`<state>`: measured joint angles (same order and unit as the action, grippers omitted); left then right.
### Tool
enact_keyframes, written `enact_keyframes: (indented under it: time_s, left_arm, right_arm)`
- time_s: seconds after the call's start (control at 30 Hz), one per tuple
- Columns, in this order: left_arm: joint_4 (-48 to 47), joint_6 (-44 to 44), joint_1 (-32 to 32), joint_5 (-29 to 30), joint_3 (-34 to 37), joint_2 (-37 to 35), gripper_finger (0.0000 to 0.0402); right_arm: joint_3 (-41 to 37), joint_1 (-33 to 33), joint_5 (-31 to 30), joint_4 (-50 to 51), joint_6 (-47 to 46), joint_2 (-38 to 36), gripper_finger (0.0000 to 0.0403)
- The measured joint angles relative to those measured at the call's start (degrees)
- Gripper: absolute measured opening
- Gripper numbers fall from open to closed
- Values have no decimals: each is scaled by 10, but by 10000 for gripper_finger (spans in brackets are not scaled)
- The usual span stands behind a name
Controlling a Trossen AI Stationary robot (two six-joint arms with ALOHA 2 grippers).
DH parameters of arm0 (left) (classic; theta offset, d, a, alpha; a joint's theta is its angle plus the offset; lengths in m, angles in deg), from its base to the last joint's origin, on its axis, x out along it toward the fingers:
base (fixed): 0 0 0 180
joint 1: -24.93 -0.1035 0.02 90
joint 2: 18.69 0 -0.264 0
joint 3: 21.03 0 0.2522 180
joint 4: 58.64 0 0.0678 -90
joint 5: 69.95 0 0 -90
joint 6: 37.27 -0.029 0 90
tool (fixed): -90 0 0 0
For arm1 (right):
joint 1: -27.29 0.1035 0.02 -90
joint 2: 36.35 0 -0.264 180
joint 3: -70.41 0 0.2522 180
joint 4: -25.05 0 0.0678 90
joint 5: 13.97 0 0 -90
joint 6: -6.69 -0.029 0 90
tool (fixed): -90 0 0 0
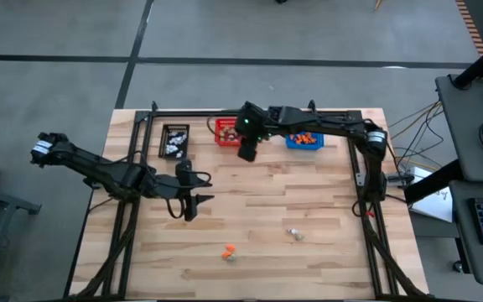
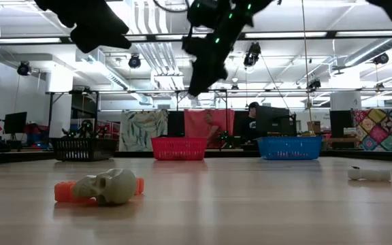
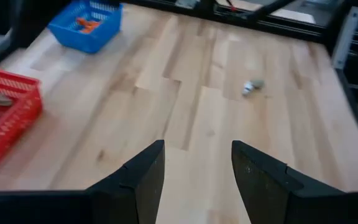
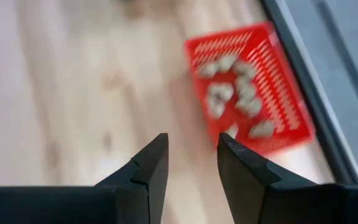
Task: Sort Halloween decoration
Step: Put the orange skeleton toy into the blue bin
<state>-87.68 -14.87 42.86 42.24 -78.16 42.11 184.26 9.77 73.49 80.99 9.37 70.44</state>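
Left end effector (image 3: 194, 177) gapes empty over bare wood — red basket (image 3: 8, 121), blue basket (image 3: 86, 25), one pale trinket (image 3: 252, 86) beyond.

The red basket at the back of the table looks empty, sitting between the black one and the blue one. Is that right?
Not quite. The red basket is not empty: the right wrist view shows a cluster of beige-grey trinkets lying in it. It does sit between the black basket and the blue basket, as the high view shows.

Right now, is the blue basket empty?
No, the blue basket holds several orange trinkets, seen from above.
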Motion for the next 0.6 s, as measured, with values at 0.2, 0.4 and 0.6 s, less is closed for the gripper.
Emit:
enact_keyframes:
  time_s: [0.2,0.4,0.6]
  left_arm:
    - [2,8,20,-9,0,12,168]
    - [38,2,55,-8,0,65,168]
    - [61,-51,87,-8,0,128,168]
  right_arm:
    - [-18,63,0,84,-8,-51,116]
    - [-80,139,-5,76,-41,-101,107]
    - [-142,218,-5,20,-62,-133,100]
